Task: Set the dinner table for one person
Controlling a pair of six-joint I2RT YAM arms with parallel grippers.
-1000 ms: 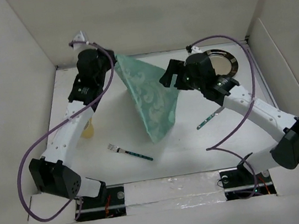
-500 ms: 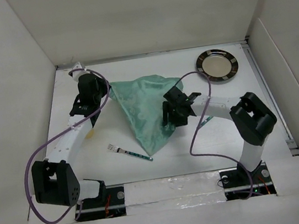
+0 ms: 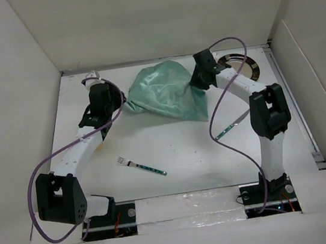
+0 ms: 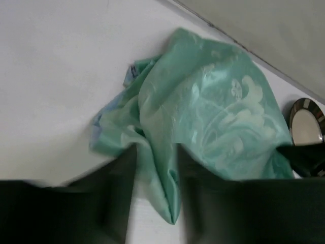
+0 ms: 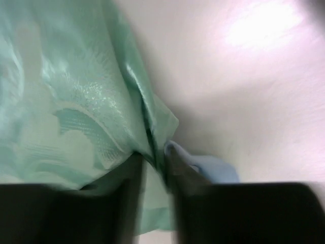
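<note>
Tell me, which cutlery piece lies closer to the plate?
The utensil on the right; the fork lies much farther from the plate.

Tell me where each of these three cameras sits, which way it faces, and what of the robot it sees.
Top external: above and behind the bases, looking down on the dinner table; both arms, left gripper, right gripper.
Left wrist: on the left arm, facing past its fingers to the placemat and plate.
Right wrist: on the right arm, close on placemat folds between its fingers.
Shared: all show the placemat; top and left wrist show the plate.
</note>
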